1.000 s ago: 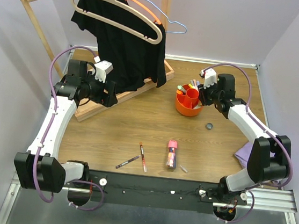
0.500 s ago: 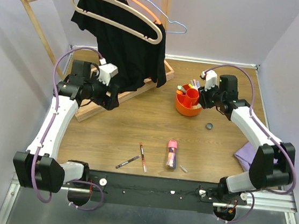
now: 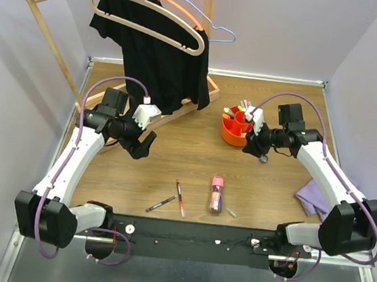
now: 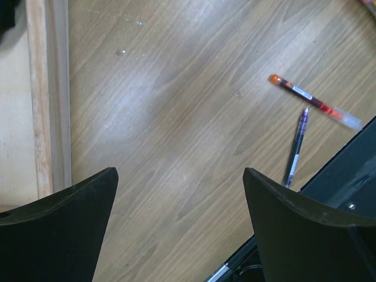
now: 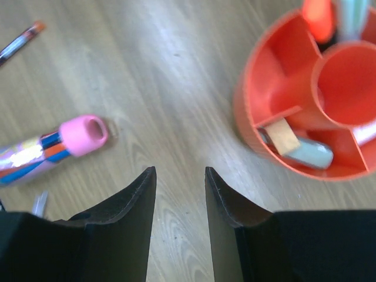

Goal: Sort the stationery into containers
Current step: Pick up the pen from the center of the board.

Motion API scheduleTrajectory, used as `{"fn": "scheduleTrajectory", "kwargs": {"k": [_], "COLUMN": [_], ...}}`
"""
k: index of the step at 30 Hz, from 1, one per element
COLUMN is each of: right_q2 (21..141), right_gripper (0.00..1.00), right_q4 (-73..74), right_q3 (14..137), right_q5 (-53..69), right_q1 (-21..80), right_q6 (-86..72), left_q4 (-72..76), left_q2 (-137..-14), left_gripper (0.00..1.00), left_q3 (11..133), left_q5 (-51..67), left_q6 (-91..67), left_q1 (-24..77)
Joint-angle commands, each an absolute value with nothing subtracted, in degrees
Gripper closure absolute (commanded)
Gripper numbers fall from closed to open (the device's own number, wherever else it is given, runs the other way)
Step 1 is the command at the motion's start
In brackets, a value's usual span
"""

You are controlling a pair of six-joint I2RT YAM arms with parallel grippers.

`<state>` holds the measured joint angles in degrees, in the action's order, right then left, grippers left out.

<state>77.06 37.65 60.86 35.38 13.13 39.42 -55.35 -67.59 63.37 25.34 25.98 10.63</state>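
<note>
The orange organiser (image 3: 237, 129) stands at the back right with several markers upright in it; the right wrist view shows its divided compartments (image 5: 311, 100). My right gripper (image 3: 250, 147) hovers just in front of it, partly open and empty (image 5: 180, 170). A stubby pink tube (image 3: 216, 194) lies near the front edge, also seen in the right wrist view (image 5: 59, 144). Two slim pens (image 3: 180, 198) (image 3: 160, 204) lie left of it. In the left wrist view they show as an orange-capped pen (image 4: 314, 104) and a purple pen (image 4: 295, 147). My left gripper (image 3: 141, 148) is wide open over bare wood (image 4: 180, 171).
A wooden rack with a black shirt (image 3: 158, 56) on hangers fills the back left; its base (image 4: 41, 100) is beside my left gripper. A small dark cap (image 3: 264, 158) lies by my right gripper. A purple cloth (image 3: 315, 195) lies at the right edge. A small white piece (image 3: 231, 212) lies near the tube.
My left arm has moved a little towards the table's front edge. My right gripper has drawn back from the organiser's right side to its near side.
</note>
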Motion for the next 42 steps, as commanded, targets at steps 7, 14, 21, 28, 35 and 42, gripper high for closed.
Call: {"fn": "scheduleTrajectory", "kwargs": {"k": [7, 14, 21, 28, 35, 42], "right_q2": [86.3, 103.8, 107.0, 110.1, 114.9, 117.1], "right_gripper": [0.52, 0.54, 0.53, 0.54, 0.58, 0.58], "right_q4": [54.0, 66.4, 63.2, 66.0, 72.2, 74.3], "right_q3": [75.0, 89.5, 84.5, 85.7, 88.0, 90.3], "right_q5": [36.9, 27.0, 24.3, 25.8, 26.5, 27.1], "right_q1": [32.3, 46.3, 58.4, 61.7, 64.7, 65.5], "right_q6": [73.4, 88.8, 100.1, 108.4, 116.5, 120.8], "left_q4": [-54.2, -53.4, -44.7, -41.5, -41.7, -42.4], "left_q2": [-69.5, -68.4, -63.8, -60.8, -58.6, -56.0], "left_gripper": [0.03, 0.03, 0.02, 0.02, 0.02, 0.03], "left_q3": [65.0, 68.6, 66.5, 64.8, 63.2, 60.8], "left_q5": [26.0, 30.3, 31.9, 29.6, 30.3, 30.7], "left_q6": [25.6, 17.8, 0.3, -1.6, -2.3, -2.5], "left_q1": [8.4, 2.9, -7.9, -11.5, -12.5, -13.2]}}
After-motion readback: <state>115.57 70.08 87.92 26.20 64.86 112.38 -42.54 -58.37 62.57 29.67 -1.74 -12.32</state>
